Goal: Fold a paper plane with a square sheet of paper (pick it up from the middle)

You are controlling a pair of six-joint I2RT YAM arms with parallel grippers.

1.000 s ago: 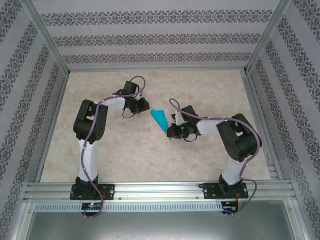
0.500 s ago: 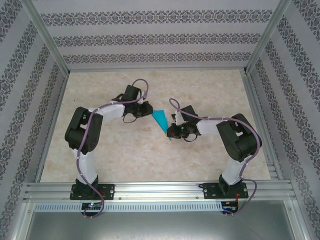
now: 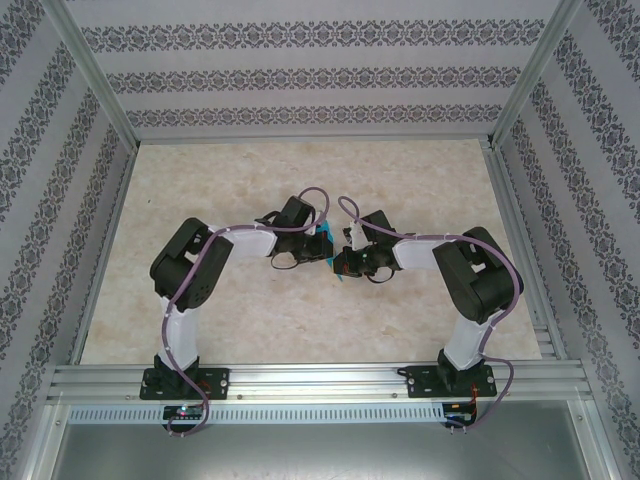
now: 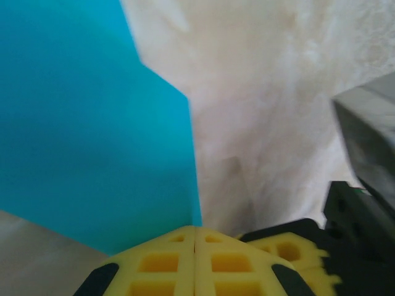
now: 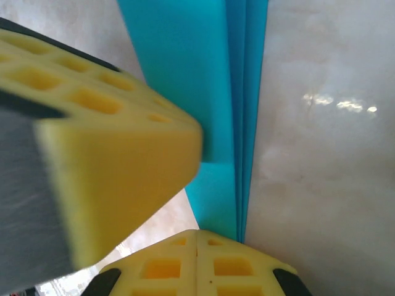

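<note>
The square sheet of paper [image 5: 237,92] is a bright teal folded shape with stacked layered edges, lying on the table. In the top view just a sliver of the paper [image 3: 326,234] shows between the two arms. My right gripper [image 5: 197,234] is shut, its yellow tips down on the paper's near end. My left gripper [image 4: 195,231] is shut too, its tips at the edge of the broad teal flap [image 4: 92,123]. The left gripper's yellow finger [image 5: 111,154] crowds the right wrist view. Both grippers, left [image 3: 318,243] and right [image 3: 345,262], meet at mid-table.
The pale marbled tabletop [image 3: 250,310] sits inside an aluminium frame [image 3: 300,375], with patterned walls behind and at the sides. In the left wrist view, the right arm's dark body [image 4: 364,203] stands close on the right.
My left arm has swung right across the table onto the paper and its jaws have closed. It now covers most of the teal shape. The right arm has stayed put.
</note>
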